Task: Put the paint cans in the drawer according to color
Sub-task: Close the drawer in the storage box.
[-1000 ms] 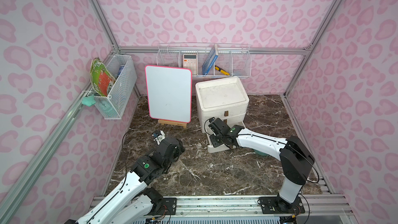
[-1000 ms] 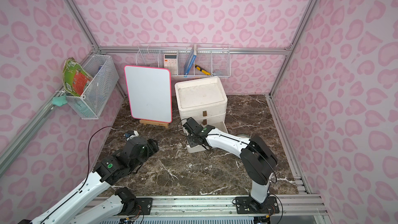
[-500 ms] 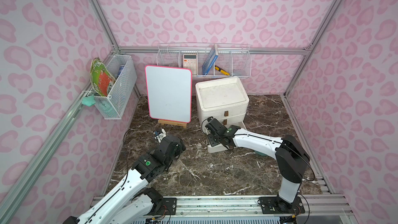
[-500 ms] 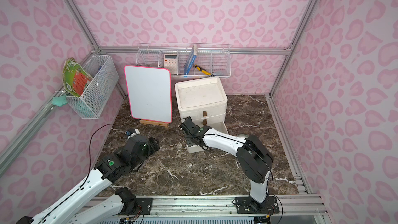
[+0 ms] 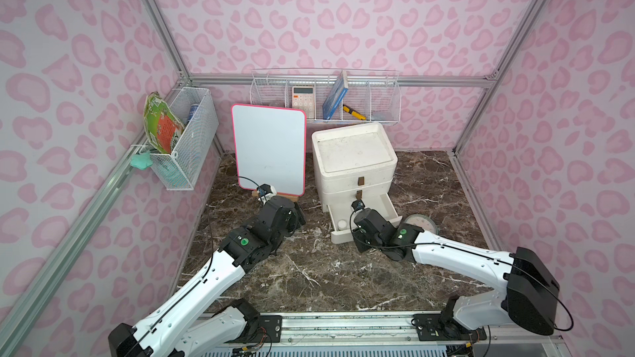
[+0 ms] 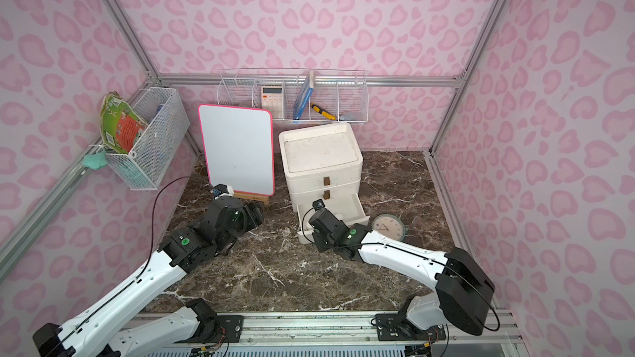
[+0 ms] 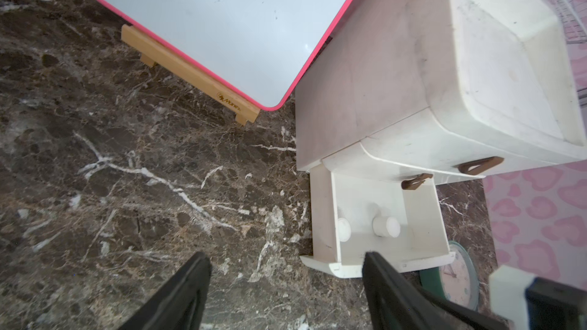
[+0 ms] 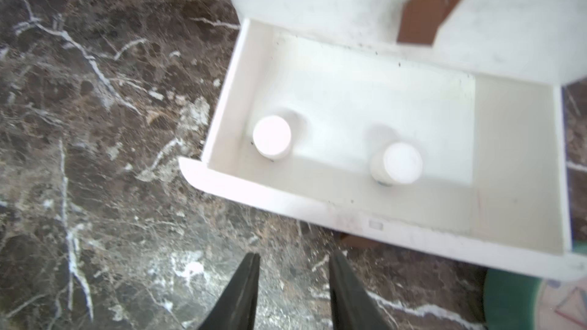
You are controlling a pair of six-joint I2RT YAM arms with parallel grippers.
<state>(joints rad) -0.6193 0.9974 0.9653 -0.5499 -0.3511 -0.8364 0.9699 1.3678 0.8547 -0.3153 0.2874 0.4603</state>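
Right wrist view: two white paint cans (image 8: 272,137) (image 8: 401,163) stand in one open drawer (image 8: 514,153)

The table (image 7: 95,169) is showing polished brown marble, while the whiteboard (image 7: 222,11) is gleaming smooth on a wooden stand (image 7: 203,85). The drawer (image 8: 349,214) is looking like matt, scuffed plastic; the paint cans (image 8: 272,136) are showing smooth lids.

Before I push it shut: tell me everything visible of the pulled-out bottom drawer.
The bottom drawer is a white tray, plastic by its look, pulled out of the white cabinet, speckled with dark dirt. Two white-lidded paint cans stand inside, apart, by its front wall: a corner can and a middle can. A clock lies beside its front corner; contact unclear.
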